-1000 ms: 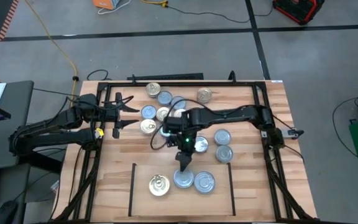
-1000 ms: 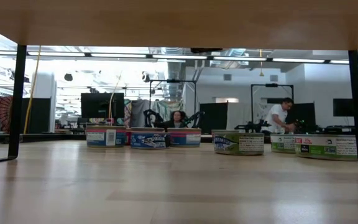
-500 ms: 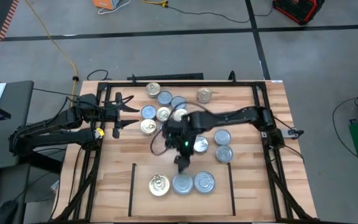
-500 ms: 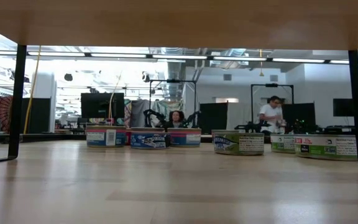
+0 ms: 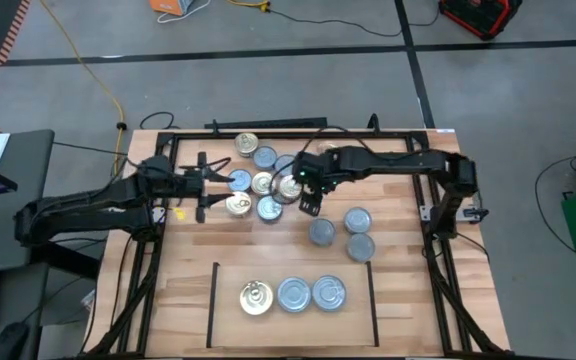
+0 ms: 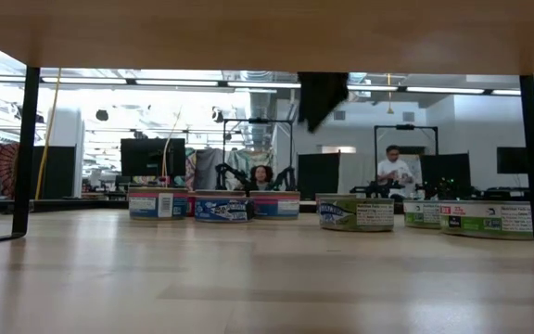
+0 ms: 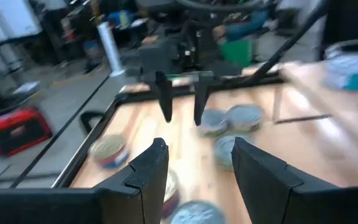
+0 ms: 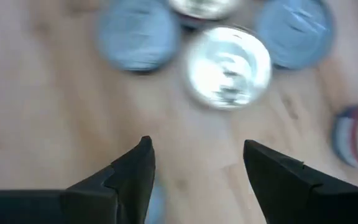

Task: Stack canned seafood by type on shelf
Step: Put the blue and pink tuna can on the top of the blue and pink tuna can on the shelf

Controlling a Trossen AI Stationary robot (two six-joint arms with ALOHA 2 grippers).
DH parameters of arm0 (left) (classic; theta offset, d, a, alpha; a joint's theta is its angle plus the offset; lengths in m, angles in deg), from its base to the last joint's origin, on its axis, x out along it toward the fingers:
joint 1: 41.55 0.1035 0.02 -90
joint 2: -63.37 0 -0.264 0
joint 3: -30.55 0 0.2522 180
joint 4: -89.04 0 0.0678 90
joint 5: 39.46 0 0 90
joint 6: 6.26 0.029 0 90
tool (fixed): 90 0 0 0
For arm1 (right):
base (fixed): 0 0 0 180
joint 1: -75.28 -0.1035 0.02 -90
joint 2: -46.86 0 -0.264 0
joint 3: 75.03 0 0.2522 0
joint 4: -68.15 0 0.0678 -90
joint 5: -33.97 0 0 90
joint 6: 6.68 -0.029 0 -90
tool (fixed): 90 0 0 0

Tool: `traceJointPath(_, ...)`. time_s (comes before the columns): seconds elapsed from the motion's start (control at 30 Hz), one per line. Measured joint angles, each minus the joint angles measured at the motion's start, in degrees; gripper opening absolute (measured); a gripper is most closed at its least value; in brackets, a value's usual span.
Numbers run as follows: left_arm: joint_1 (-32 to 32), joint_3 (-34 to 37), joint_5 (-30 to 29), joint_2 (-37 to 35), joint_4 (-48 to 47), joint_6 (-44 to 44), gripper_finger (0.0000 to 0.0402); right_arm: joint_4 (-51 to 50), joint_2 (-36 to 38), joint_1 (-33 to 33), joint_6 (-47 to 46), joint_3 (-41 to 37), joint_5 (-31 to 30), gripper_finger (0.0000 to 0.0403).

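Canned seafood (image 5: 294,294): small flat round tins, in two lots. Three set in a row on the shelf (image 5: 353,325) at the lower middle of the high view. One gold-topped tin (image 5: 256,297) at the left, then two silver-topped ones close beside it; nothing stacked yet. About twelve more loose on the table (image 5: 408,290) above the shelf. Some nine in a tight cluster (image 5: 262,183) at the upper middle, gold and silver mixed. Three silver-topped tins (image 5: 357,220) a little right of centre. Fifteen in all, as best counted, with one or two partly hidden under the right arm.

Probably rigid and fairly light, with smooth metal walls: slippery against hard fingers, not fragile. Best taken from above across the round side wall, fingers straddling the full width. Harder inside the cluster, with neighbours touching and little room to slip a finger in.

Right tool (image 5: 308,198) over the right edge of the cluster, fingers spread wide, holding nothing. In its wrist view, hanging above a bright silver-topped tin (image 8: 229,65). Left tool (image 5: 203,185) at the cluster's left edge, fingers parted, also empty. By the look of it, picking out the next tin.
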Motion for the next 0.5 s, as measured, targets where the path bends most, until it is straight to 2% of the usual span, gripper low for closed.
traceJointPath(0.13,0.02,0.12,-6.26,1.60,-0.30,-1.06,0.0168,14.80,5.38,4.06,-2.63,-15.11,-7.86,0.0257)
traceJointPath(0.27,0.01,0.12,-7.54,1.92,-0.80,-1.82,0.0168,29.56,9.62,7.12,-6.58,-27.55,-15.44,0.0245)
traceJointPath(0.5,0.00,0.12,-11.47,5.86,-0.38,0.21,0.0168,51.23,11.97,8.16,-9.20,-42.30,-27.16,0.0218)
